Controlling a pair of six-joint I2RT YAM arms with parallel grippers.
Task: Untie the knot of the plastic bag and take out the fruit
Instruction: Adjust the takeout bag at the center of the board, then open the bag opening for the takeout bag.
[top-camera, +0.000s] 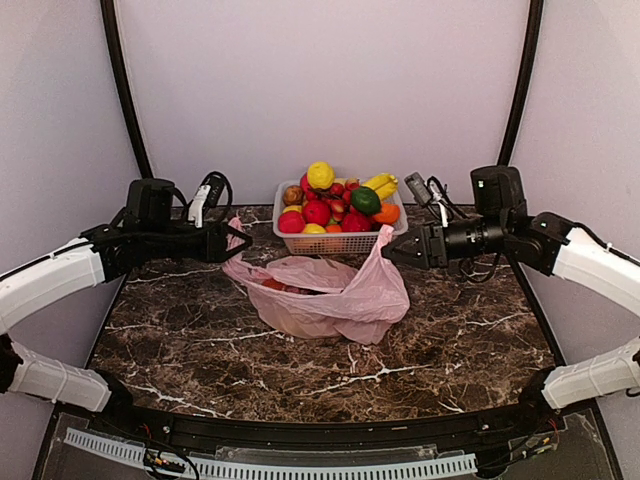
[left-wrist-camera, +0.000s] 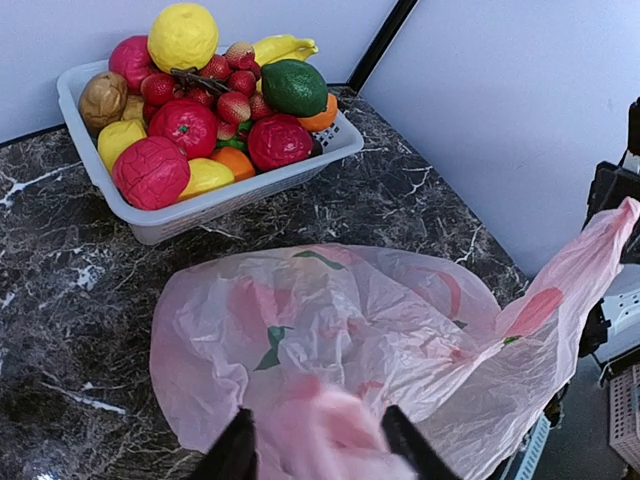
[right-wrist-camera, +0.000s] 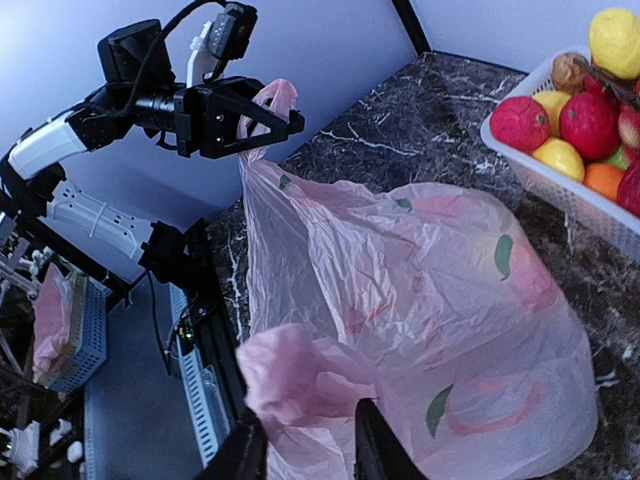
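**Table.** A dark marble-patterned table (top-camera: 450, 340) is carrying all the items.

**Plastic bag.** The pink plastic bag (top-camera: 330, 295) is lying on the middle of the table, just in front of a white basket (top-camera: 345, 243). Its body is sagging on the surface. Its two handles are stretching away from each other, one to each side.

**Left gripper.** The left gripper (top-camera: 238, 241) is hovering above the table at the bag's left side. It is pinching the left handle. In the left wrist view a bunch of pink film is sitting between the two fingers (left-wrist-camera: 238, 450). In the right wrist view the tip of that handle is sticking up out of the gripper.

**Right gripper.** The right gripper (top-camera: 392, 250) is hovering at the bag's right side, near the basket's front right corner. It is pinching the right handle, and a wad of film is showing between its fingers (right-wrist-camera: 372, 450).

**Fruit.** The fruit (top-camera: 275, 285) is lying inside the bag, on the table. It is showing as reddish shapes at the mouth and through the film. The kinds cannot be told.

**Basket.** The basket is standing at the back edge of the table. It is holding a pile (top-camera: 335, 208) of mixed fruit, with a yellow piece (top-camera: 320, 175) on top.
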